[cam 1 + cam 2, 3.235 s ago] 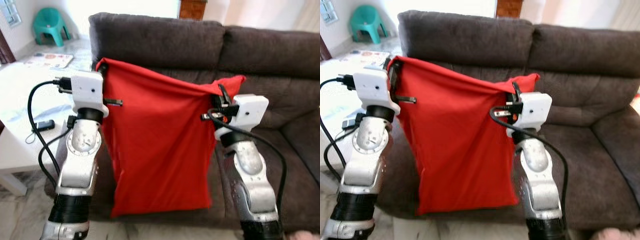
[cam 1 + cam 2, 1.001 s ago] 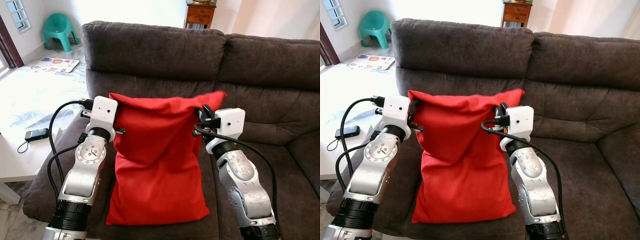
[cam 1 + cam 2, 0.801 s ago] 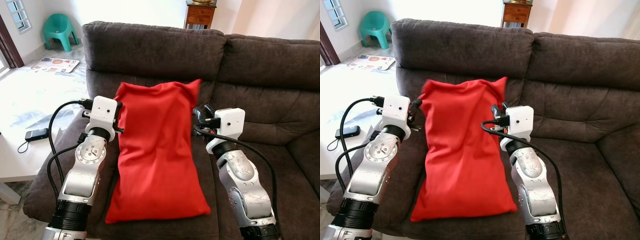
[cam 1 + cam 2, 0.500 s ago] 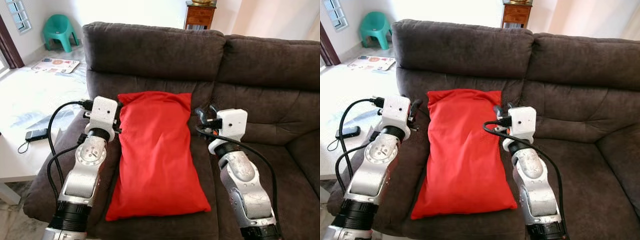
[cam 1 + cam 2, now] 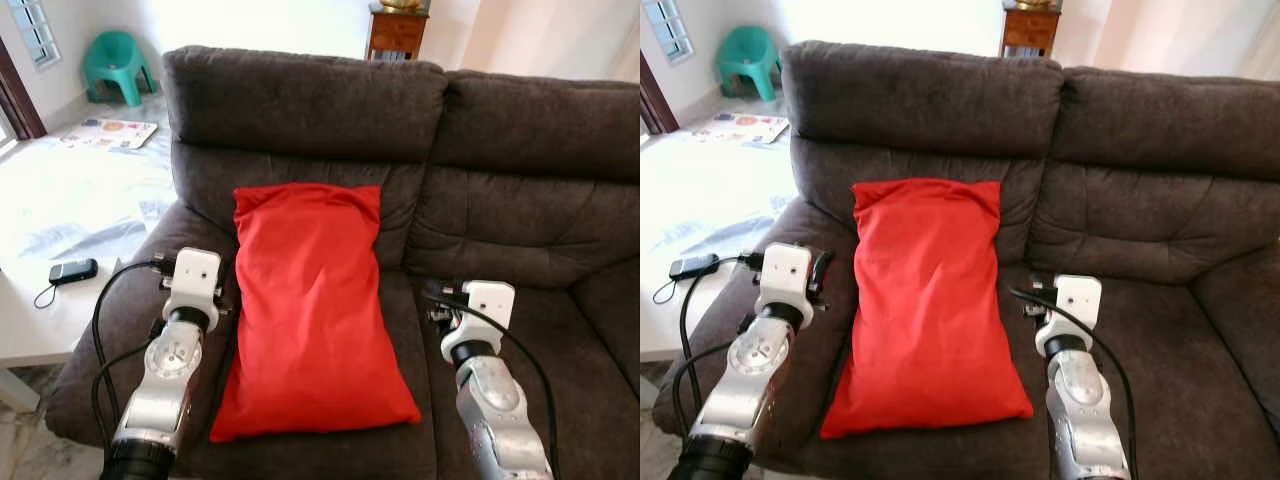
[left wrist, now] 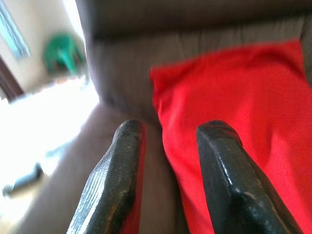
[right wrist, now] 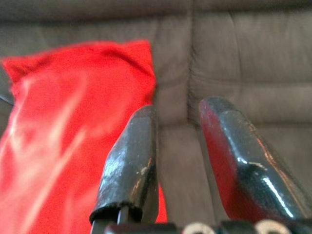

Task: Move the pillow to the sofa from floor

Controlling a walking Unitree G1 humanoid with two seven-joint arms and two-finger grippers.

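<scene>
The red pillow [image 5: 308, 300] lies on the dark brown sofa [image 5: 500, 120], its lower end on the left seat and its top leaning on the backrest. My left gripper [image 6: 170, 141] hovers open by the pillow's left edge, apart from it; its white wrist [image 5: 192, 275] is above the armrest side of the seat. My right gripper [image 7: 178, 122] is open too, low over the seat just right of the pillow, where its wrist [image 5: 487, 303] is seen. Nothing sits between either pair of fingers.
A white table [image 5: 40, 320] stands left of the sofa with a small black device [image 5: 72, 271] and its cord on it. A green plastic chair [image 5: 118, 60] and a floor mat [image 5: 110, 132] are far left. A wooden cabinet [image 5: 398, 30] stands behind the sofa.
Both grippers let go of the pillow's top corners, and it dropped back against the backrest. Both arms have since lowered and drawn back toward me.
</scene>
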